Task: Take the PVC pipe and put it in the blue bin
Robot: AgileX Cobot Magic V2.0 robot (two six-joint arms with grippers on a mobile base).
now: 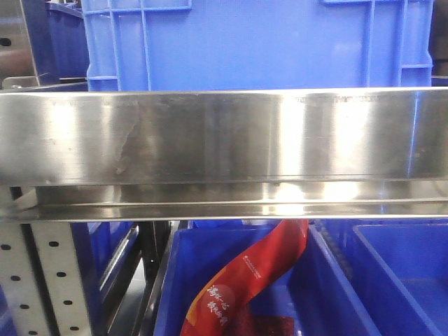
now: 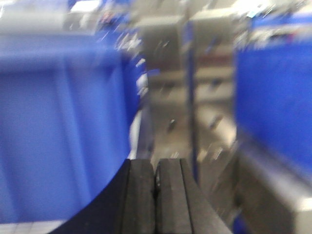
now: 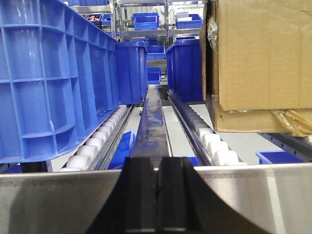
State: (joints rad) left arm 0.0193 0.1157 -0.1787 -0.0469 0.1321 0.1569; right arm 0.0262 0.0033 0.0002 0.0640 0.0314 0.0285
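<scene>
No PVC pipe shows in any view. Blue bins are all around: one large bin point(image 1: 259, 42) stands on the shelf above the steel rail in the front view, and another point(image 1: 336, 287) sits below it. My left gripper point(image 2: 156, 168) is shut with nothing between its pads, in a blurred view between a blue bin point(image 2: 58, 131) on its left and another point(image 2: 273, 107) on its right. My right gripper point(image 3: 158, 168) is also shut and empty, just above a steel rail point(image 3: 58, 202), pointing down a roller lane beside a tall blue bin point(image 3: 53, 73).
A wide stainless shelf rail point(image 1: 224, 136) crosses the front view. A red printed packet point(image 1: 245, 280) lies in the lower bin. A cardboard box point(image 3: 263, 53) sits on the right roller lane, white rollers point(image 3: 97, 144) run along both sides, and a steel divider point(image 3: 151, 126) runs between them.
</scene>
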